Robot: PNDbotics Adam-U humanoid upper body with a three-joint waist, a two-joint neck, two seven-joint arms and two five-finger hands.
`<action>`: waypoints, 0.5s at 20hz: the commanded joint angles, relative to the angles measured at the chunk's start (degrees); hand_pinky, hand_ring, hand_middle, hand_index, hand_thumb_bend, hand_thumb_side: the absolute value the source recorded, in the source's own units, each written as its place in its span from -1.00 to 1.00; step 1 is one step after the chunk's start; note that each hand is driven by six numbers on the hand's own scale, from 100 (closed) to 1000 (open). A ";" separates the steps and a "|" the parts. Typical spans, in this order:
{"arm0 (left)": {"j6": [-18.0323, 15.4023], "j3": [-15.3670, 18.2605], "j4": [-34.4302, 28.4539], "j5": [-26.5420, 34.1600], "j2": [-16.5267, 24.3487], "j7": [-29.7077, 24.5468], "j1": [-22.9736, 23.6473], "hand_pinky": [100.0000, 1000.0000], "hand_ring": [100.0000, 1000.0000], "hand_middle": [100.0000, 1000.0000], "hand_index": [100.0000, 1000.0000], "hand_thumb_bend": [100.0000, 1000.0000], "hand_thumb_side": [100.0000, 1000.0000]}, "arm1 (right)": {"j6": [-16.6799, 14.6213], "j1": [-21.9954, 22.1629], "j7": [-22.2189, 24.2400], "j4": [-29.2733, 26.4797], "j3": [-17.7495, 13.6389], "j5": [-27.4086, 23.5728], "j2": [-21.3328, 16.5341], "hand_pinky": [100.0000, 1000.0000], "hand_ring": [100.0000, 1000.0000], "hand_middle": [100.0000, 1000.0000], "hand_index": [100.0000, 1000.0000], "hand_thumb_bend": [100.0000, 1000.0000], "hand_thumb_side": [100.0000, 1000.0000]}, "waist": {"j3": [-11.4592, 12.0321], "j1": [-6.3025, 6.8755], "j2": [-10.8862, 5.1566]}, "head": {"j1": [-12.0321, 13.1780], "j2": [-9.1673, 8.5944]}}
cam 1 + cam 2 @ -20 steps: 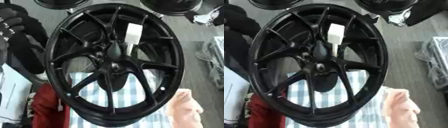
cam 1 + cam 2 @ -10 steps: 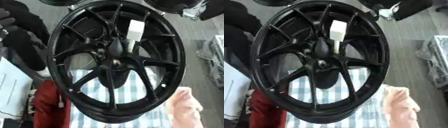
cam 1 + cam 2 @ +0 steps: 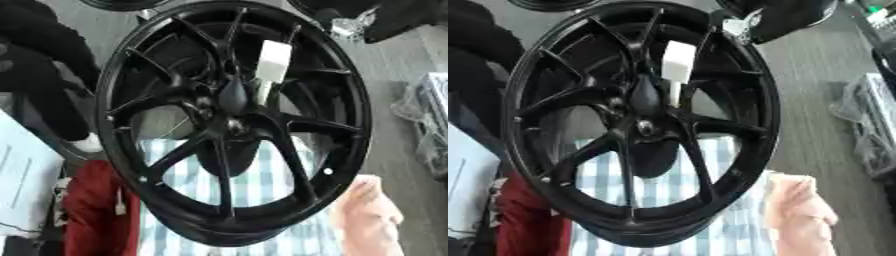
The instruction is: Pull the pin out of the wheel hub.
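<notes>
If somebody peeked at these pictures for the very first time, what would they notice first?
The big black wheel fills almost the whole view, its spokes spreading out from the hub. A white block stands out brightly just above the hub, against the dark spokes. Under the wheel lie a blue-and-white checked cloth, something red at lower left and a pink cloth at lower right.

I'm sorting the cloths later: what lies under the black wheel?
Under the black wheel, a blue and white checked cloth shows between the lower spokes. A red cloth sits at its left, a pink one at its right. How far each reaches beneath the rim is hidden.
</notes>
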 commanded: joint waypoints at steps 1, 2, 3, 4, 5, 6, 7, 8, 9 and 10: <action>-0.20 0.86 -0.38 -0.22 2.13 0.33 -0.13 0.46 0.50 0.44 0.53 -0.74 0.56 | 1.13 -0.65 -0.08 -2.04 -0.26 -1.13 -0.79 0.54 0.52 0.45 0.73 -1.00 0.25 | 0.16 0.10 -1.38 | -0.51 0.35; -0.23 0.94 -0.32 -0.25 2.19 0.39 -0.04 0.46 0.50 0.44 0.53 -0.74 0.56 | 1.73 -0.59 -0.23 -2.40 -0.18 -1.47 -0.72 0.53 0.51 0.44 0.73 -1.00 0.26 | 0.18 0.09 -1.37 | -0.58 0.35; -0.26 1.04 -0.24 -0.27 2.29 0.48 0.09 0.46 0.50 0.44 0.53 -0.74 0.57 | 2.42 -0.51 -0.47 -2.81 -0.11 -2.01 -0.70 0.53 0.51 0.44 0.73 -1.00 0.27 | 0.17 0.08 -1.37 | -0.61 0.35; -0.30 1.10 -0.15 -0.31 2.43 0.56 0.24 0.46 0.50 0.44 0.53 -0.74 0.57 | 3.08 -0.43 -0.69 -3.27 -0.01 -2.57 -0.76 0.53 0.51 0.44 0.73 -1.00 0.29 | 0.15 0.07 -1.37 | -0.61 0.35; -0.35 1.15 -0.08 -0.36 2.60 0.61 0.38 0.46 0.50 0.44 0.53 -0.75 0.57 | 3.68 -0.37 -0.83 -3.72 0.10 -2.98 -0.85 0.52 0.51 0.44 0.73 -1.00 0.34 | 0.12 0.06 -1.36 | -0.63 0.36; -0.42 1.19 -0.01 -0.42 2.82 0.67 0.51 0.46 0.50 0.44 0.53 -0.75 0.57 | 4.30 -0.27 -0.93 -4.16 0.25 -3.21 -0.93 0.52 0.51 0.44 0.73 -1.00 0.35 | 0.11 0.06 -1.35 | -0.67 0.36; -0.50 1.23 0.06 -0.48 3.03 0.71 0.61 0.46 0.50 0.44 0.53 -0.75 0.57 | 4.87 -0.16 -0.98 -4.59 0.42 -3.32 -0.99 0.51 0.50 0.43 0.73 -1.00 0.39 | 0.10 0.06 -1.34 | -0.68 0.36; -0.59 1.27 0.12 -0.55 3.26 0.76 0.71 0.46 0.50 0.44 0.53 -0.76 0.57 | 5.41 -0.05 -0.99 -5.01 0.60 -3.40 -1.01 0.51 0.50 0.43 0.73 -1.00 0.43 | 0.09 0.05 -1.32 | -0.69 0.36; -0.69 1.31 0.21 -0.61 3.56 0.81 0.82 0.46 0.50 0.44 0.53 -0.76 0.57 | 5.97 0.03 -0.97 -5.43 0.78 -3.55 -1.03 0.50 0.49 0.42 0.73 -1.00 0.47 | 0.07 0.05 -1.32 | -0.69 0.36; -0.80 1.34 0.33 -0.69 3.88 0.87 0.93 0.46 0.50 0.44 0.53 -0.77 0.57 | 6.60 0.09 -0.95 -5.87 0.91 -3.78 -1.07 0.49 0.48 0.42 0.73 -1.00 0.50 | 0.06 0.05 -1.31 | -0.65 0.36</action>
